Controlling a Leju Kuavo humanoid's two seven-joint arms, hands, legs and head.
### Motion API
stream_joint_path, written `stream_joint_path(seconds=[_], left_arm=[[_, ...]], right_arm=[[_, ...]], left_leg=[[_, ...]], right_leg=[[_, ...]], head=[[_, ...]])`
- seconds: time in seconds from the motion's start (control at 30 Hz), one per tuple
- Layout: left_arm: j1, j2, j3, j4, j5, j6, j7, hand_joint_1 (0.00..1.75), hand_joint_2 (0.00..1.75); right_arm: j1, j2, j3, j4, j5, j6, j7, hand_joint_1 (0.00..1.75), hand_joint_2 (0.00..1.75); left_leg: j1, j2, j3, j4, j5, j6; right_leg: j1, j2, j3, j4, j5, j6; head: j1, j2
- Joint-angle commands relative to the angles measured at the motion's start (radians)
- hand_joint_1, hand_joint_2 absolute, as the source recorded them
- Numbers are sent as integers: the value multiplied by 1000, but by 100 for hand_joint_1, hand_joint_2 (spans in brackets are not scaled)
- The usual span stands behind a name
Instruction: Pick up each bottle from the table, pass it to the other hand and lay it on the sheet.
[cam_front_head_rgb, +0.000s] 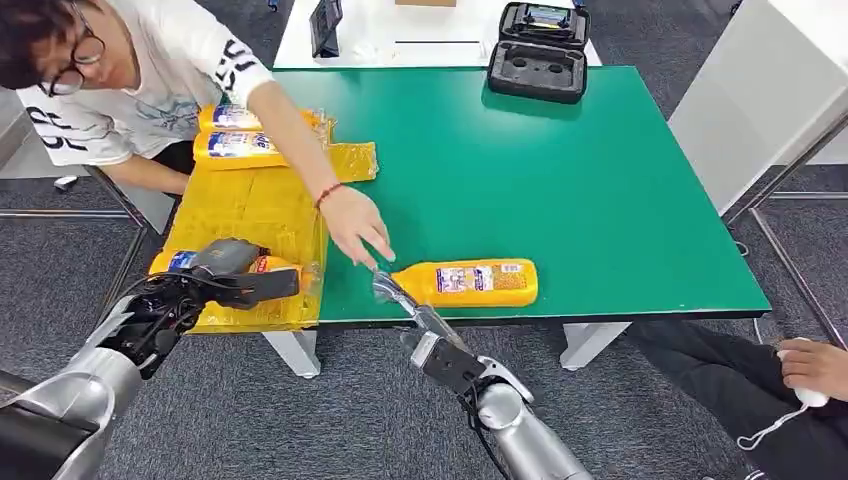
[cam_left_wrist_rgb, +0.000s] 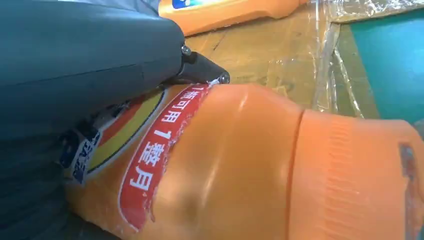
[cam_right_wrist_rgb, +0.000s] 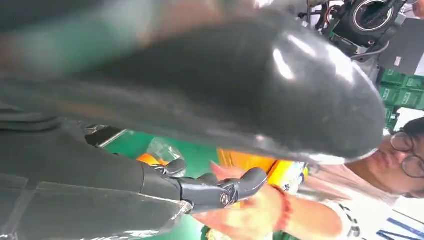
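Green worktop (cam_front_head_rgb: 600, 180) on grey carpet, glossy yellow sheet (cam_front_head_rgb: 250, 215) over its left end.

On the sheet's near edge, the left hand (cam_front_head_rgb: 215, 275) has fingers clamped around a smooth orange bottle (cam_left_wrist_rgb: 240, 165); another yellow bottle (cam_front_head_rgb: 468, 282) lies right of the sheet, by the right hand (cam_front_head_rgb: 440, 350), fingers apart.

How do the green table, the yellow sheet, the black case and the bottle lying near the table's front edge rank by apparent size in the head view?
1. Green table
2. Yellow sheet
3. Black case and bottle: they look about alike, and the case lies farther from the camera, so no ranking between them.
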Motion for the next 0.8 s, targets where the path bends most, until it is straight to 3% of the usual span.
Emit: stream_joint_path(seconds=[0.03, 0.1, 0.13, 0.17, 0.2, 0.27, 0.8], left_arm=[[-36, -47, 26, 61, -5, 6, -8, 159, 175], [-32, -50, 20, 64, -16, 19, 2, 143, 175], [-30, -51, 24, 67, -14, 17, 3, 58, 175], [-25, -50, 25, 67, -13, 19, 3, 30, 175], [-22, -48, 25, 70, -16, 16, 5, 35, 175], [-10, -43, 27, 69, -18, 27, 6, 0, 175], [7, -41, 19, 76, -55, 51, 30, 0, 175]], right_arm=[[-9, -10, -23, 44, 0, -14, 10, 0, 0], [-4, -11, -27, 44, -4, -8, 9, 0, 0], [-5, -11, -25, 49, -3, -6, 8, 0, 0], [-7, -11, -24, 52, -2, -4, 8, 0, 0], [-14, -10, -22, 64, -1, -2, 6, 0, 0], [-21, -5, -22, 76, -1, -2, 5, 0, 0], [-30, 0, -25, 91, 1, -8, 2, 0, 0]], left_leg=[[1, -2, 5, -1, -2, -1], [1, -1, 3, 0, -1, -1], [1, -1, 6, -1, -2, -1], [0, -1, 5, -1, -2, -1], [0, 0, 3, -1, -1, -1], [0, 0, 4, -1, -1, -1], [0, 1, 3, -1, -1, -1]], right_leg=[[1, -2, 6, -1, -2, -1], [1, -1, 4, -1, -1, -1], [1, -1, 6, -1, -2, -1], [0, -1, 5, -1, -2, -1], [0, -1, 3, -1, -1, -1], [0, 0, 4, -1, -1, -1], [0, 1, 4, -1, -1, -1]], head=[[0, 0], [0, 0], [0, 0], [0, 0], [0, 0], [0, 0], [0, 0]])
